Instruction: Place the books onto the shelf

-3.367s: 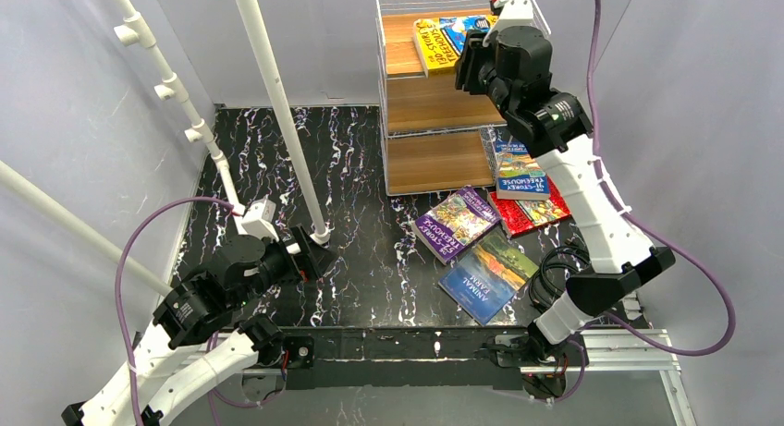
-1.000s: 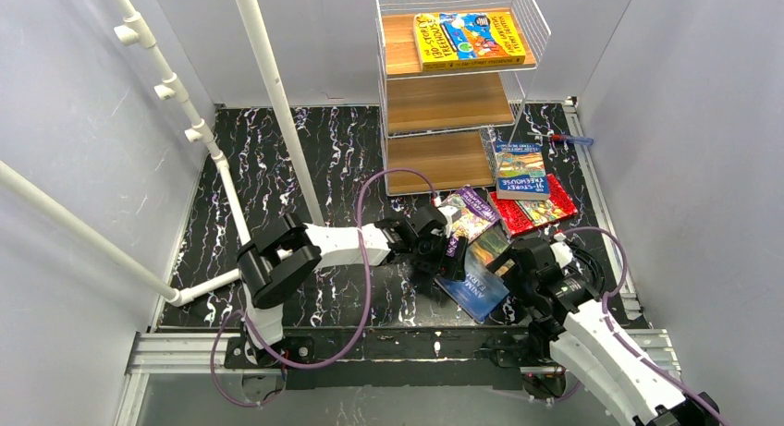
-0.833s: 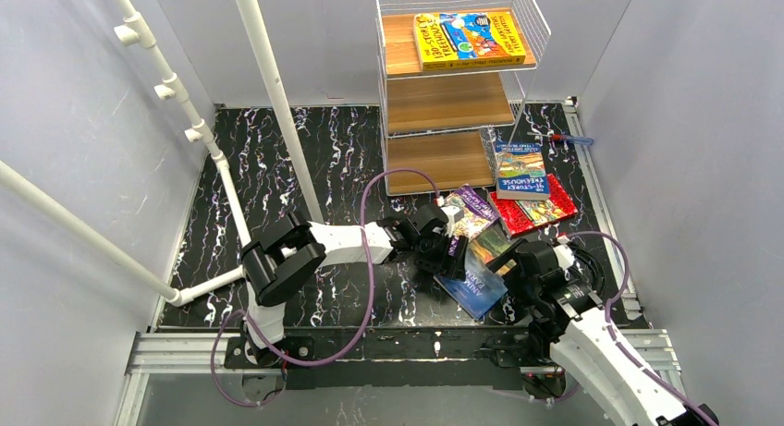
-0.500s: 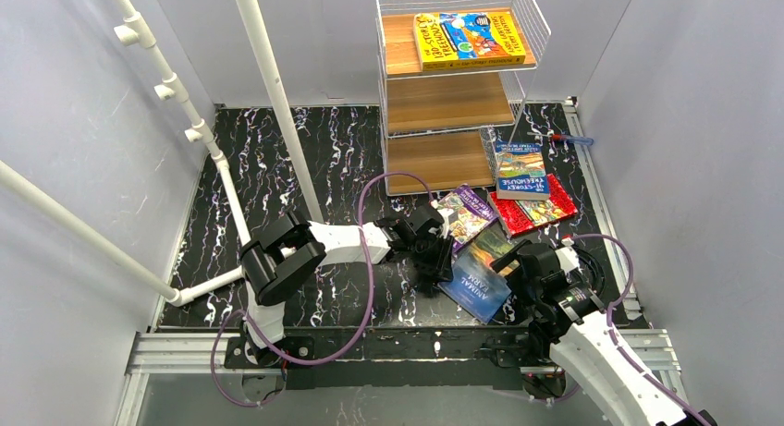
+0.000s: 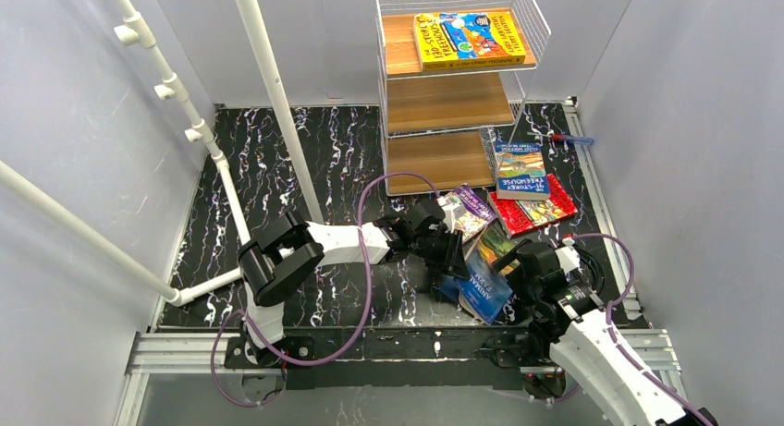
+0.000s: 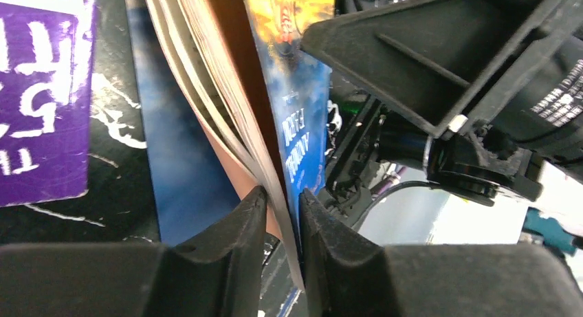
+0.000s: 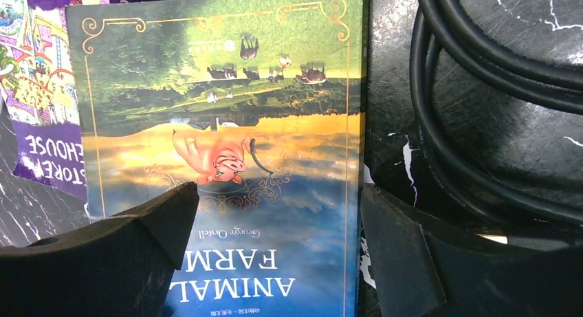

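Since half a second ago the left gripper (image 6: 282,207) has closed narrowly on the Animal Farm book (image 6: 302,124), and this book's left side has risen from the table (image 5: 277,167); the jaws pinch the front cover with some pages, while the back cover lies flat; the right gripper (image 7: 278,197) stands wide, one finger over and one just beside the same book near the table's near edge; the purple book (image 5: 467,209) lies just beyond; an orange-yellow book (image 5: 471,38) is on the top board of the shelf (image 5: 444,103) at the far edge.

Glossy paper Animal Farm cover (image 7: 227,159), wooden shelf boards (image 5: 444,103), marbled tabletop (image 5: 277,158).
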Tool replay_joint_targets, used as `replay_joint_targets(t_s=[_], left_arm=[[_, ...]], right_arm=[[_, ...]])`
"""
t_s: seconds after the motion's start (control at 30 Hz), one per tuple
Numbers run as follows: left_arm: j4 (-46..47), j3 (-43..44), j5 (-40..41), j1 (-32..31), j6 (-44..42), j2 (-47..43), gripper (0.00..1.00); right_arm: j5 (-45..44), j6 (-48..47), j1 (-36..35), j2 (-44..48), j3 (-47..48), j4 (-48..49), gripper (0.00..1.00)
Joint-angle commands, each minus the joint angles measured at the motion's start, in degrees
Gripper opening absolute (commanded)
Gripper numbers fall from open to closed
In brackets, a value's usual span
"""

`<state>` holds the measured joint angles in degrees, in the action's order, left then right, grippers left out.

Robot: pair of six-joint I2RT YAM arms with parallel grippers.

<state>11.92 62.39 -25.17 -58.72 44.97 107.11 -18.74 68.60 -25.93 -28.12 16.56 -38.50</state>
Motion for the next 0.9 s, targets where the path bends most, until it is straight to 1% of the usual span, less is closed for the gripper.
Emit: replay_joint_targets(t_s=[0.0,0.03,0.13,0.23,0.33,0.4,0.5,0.57,0.7,0.8,0.87], left_arm=[[4.5,0.5,-5.0,-1.7,1.8,-1.4,0.07],[4.4,0.5,-4.7,-1.6,1.7,-1.6,0.00],[3.0,-0.1,-3.1,-1.6,1.1,-3.0,0.00],[0.6,-1.0,-1.7,-1.2,0.0,-6.2,0.00],[-1.2,-2.3,-1.6,-0.4,-0.2,-11.1,0.00],[-1.9,-3.4,-1.8,0.2,0.1,-15.7,0.00],[-2.4,-4.5,-3.1,1.7,1.8,-22.3,0.00],[-2.9,-5.1,-3.6,3.0,2.8,-27.0,0.00],[-7.1,-4.2,-1.1,6.1,3.4,-35.8,0.00],[-12.3,-1.6,2.8,7.4,1.1,-41.1,0.00],[-14.2,-0.1,3.5,8.0,0.4,-43.3,0.00]], right_arm=[[6.0,2.7,-0.4,0.2,-2.5,-1.8,0.96],[5.7,2.6,-0.5,0.5,-2.3,-2.5,0.96],[5.1,2.1,-0.5,1.8,-0.6,-5.1,0.98],[4.2,0.2,-0.5,3.8,3.3,-9.0,0.99],[1.4,-1.9,-0.5,6.5,10.0,-13.8,0.99],[-0.2,-4.8,-0.5,8.2,15.2,-14.5,0.99],[-0.7,-9.5,-0.5,8.1,24.3,-13.6,0.99],[0.3,-13.7,-0.6,6.3,29.9,-12.6,0.99],[2.5,-19.6,-0.6,1.1,39.6,-12.0,0.99],[6.9,-21.5,-0.7,-1.6,43.3,-9.0,0.99],[11.2,-21.4,-0.8,-2.7,43.2,-5.5,0.99]])
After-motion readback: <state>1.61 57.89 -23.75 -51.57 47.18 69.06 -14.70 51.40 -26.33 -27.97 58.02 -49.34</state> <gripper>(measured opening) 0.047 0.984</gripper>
